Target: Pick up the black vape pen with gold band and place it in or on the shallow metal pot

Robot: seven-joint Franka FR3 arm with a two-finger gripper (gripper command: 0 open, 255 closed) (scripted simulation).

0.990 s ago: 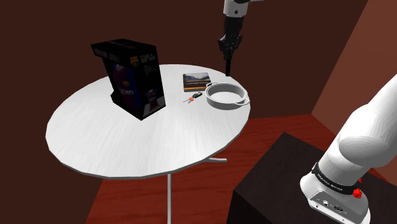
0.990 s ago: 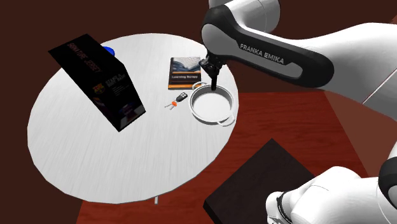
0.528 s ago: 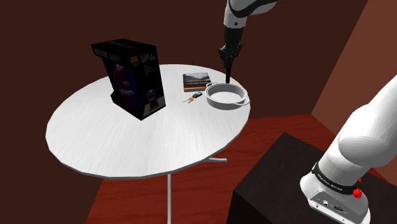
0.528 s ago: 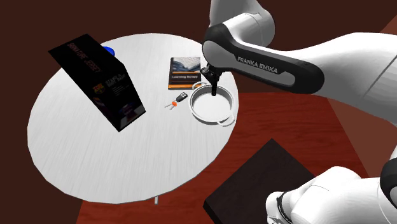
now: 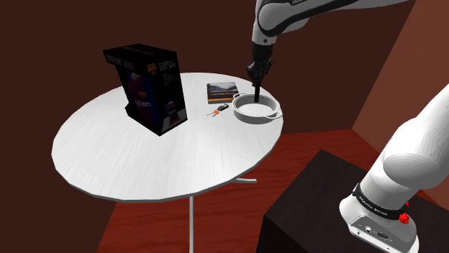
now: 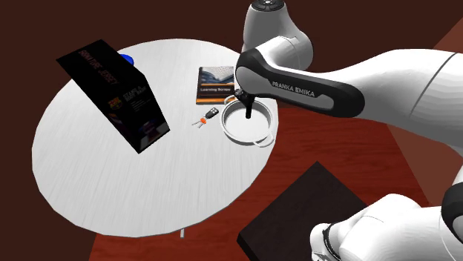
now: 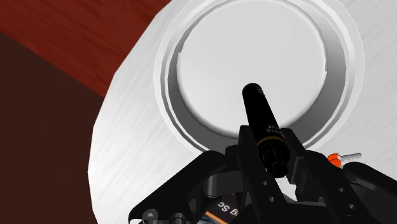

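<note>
While the white arm [image 6: 312, 74] points steeply down, black claw [image 7: 270, 153] clasps slim black pen [image 7: 259, 114] (tip downward), above shallow white pot [image 7: 164, 70].

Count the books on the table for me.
1. The book lies flat on the table, right beside the pale pot. The tall dark box could hide another behind it.

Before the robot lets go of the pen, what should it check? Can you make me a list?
1. Slim black vape pen clasped between the jaws: ok.
2. Pen tip above the shallow round pale pot, inside its rim: ok.
3. Pen low enough to drop gently: cannot tell.
4. Pot's inside free of other things: ok.
5. Small black key fob and dark flat book outside the pot: ok.
</note>
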